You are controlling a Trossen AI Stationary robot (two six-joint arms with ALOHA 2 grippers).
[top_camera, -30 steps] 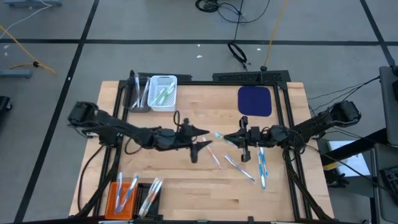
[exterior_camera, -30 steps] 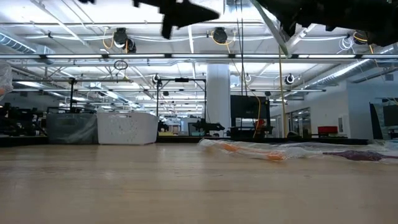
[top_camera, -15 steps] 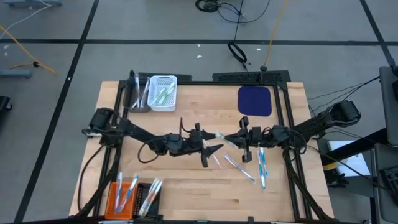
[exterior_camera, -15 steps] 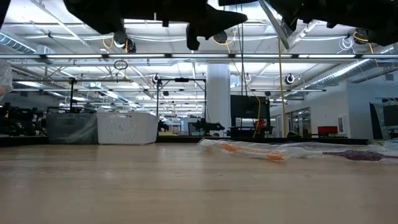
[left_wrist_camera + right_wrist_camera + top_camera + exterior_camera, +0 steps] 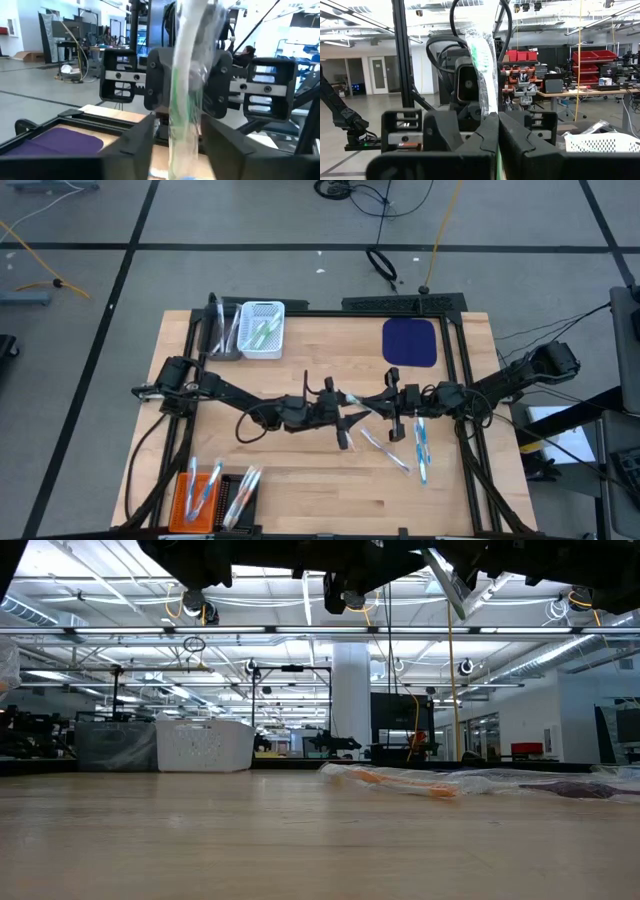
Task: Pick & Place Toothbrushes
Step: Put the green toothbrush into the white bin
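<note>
Left gripper (image 5: pixel 352 420) moved right, spread jaws flanking toothbrush (image 5: pixel 352 398) pinched by right gripper (image 5: pixel 372 405)

left hand (image 5: pixel 350 420) facing right hand (image 5: pixel 372 404) mid-table | toothbrush (image 5: pixel 353 397) between them

A wrapped green toothbrush (image 5: pixel 482 75) stands upright; others (image 5: pixel 420 445) lie, apparently flat, on wood.

Right gripper (image 5: pixel 497 131) seen with dark fingers (image 5: pixel 480 142) pressed together, clamped on clear-wrapped green toothbrush (image 5: pixel 482 75) standing upright. Left gripper (image 5: pixel 470 82) faced just behind it. White basket (image 5: pixel 602 143) glimpsed at 4 o'clock. Red bins (image 5: pixel 592 55) shelved at 2 o'clock in workshop beyond.
</note>
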